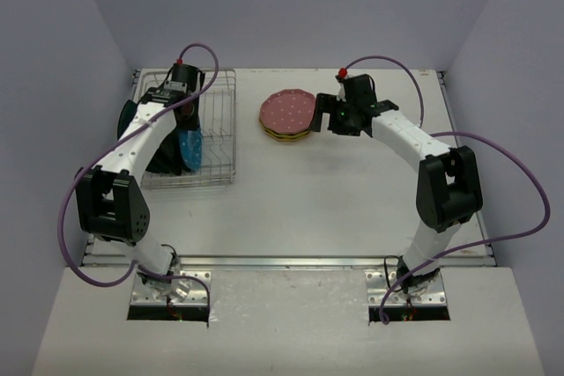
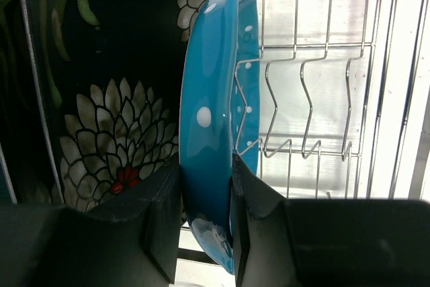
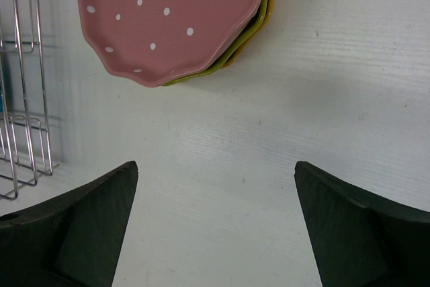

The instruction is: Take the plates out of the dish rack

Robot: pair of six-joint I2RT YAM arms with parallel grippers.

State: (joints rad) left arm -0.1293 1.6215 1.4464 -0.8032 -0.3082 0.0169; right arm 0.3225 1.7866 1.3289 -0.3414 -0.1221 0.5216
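Note:
The silver wire dish rack (image 1: 220,134) stands at the back left. My left gripper (image 1: 182,129) reaches into it and is shut on the rim of an upright dotted blue plate (image 1: 190,149). In the left wrist view the fingers (image 2: 161,213) pinch that blue plate (image 2: 211,112) from both sides. A dark flower-patterned plate (image 2: 101,99) stands just left of it. A stack of round plates (image 1: 286,114) lies flat on the table, pink on top (image 3: 175,11), yellow-green (image 3: 232,57) under it. My right gripper (image 1: 324,118) is open and empty beside the stack's right edge.
Dark plates (image 1: 134,121) lean in the rack's left side, partly hidden by my left arm. Empty tines (image 2: 316,105) fill the rack's right half. The rack's corner shows in the right wrist view (image 3: 23,99). Walls close in the white table (image 1: 352,191) at left, back and right.

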